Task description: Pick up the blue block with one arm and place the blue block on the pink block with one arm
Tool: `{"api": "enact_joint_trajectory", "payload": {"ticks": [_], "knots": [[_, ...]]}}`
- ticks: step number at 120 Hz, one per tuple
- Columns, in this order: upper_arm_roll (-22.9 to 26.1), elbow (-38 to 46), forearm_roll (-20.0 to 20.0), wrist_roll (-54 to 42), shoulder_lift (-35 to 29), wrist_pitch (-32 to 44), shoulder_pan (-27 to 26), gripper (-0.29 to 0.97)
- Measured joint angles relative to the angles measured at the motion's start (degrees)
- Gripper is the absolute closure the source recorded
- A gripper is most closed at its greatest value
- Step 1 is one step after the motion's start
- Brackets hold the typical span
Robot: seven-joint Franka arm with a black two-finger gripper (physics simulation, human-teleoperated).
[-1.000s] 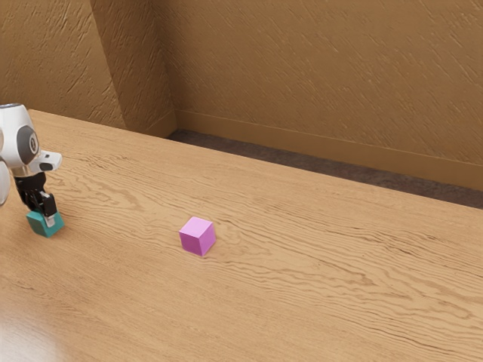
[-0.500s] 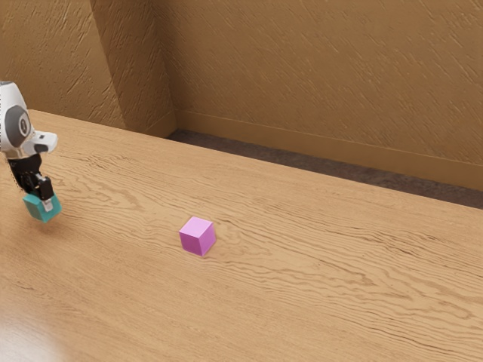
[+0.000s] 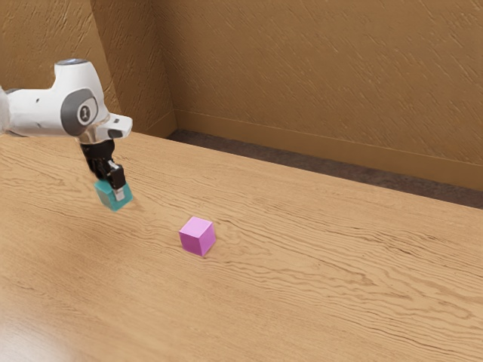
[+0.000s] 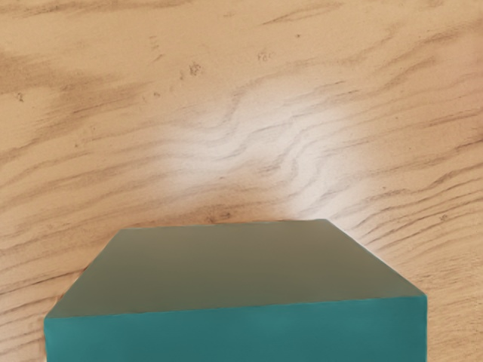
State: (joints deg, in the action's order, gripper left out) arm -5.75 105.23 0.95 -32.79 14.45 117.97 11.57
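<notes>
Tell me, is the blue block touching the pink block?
Apart. The exterior view shows bare table between the blue block, held in the end effector, and the pink block.

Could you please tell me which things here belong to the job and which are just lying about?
Belong to the job:
blue block, held in the gripper
pink block

Just surroundings:
wooden table
brown wall

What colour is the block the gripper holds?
The block is teal, a blue-green; the wrist view shows it best.
</notes>
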Motion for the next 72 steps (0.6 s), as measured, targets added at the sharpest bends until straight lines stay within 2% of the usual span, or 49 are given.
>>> {"api": "enact_joint_trajectory", "payload": {"ticks": [32,72], "knots": [[1.78,-3.48,-0.57,9.88,3.09,0.06,-6.61,0.37],[1.26,-4.29,-0.7,20.16,3.01,-0.21,-12.81,0.42]]}}
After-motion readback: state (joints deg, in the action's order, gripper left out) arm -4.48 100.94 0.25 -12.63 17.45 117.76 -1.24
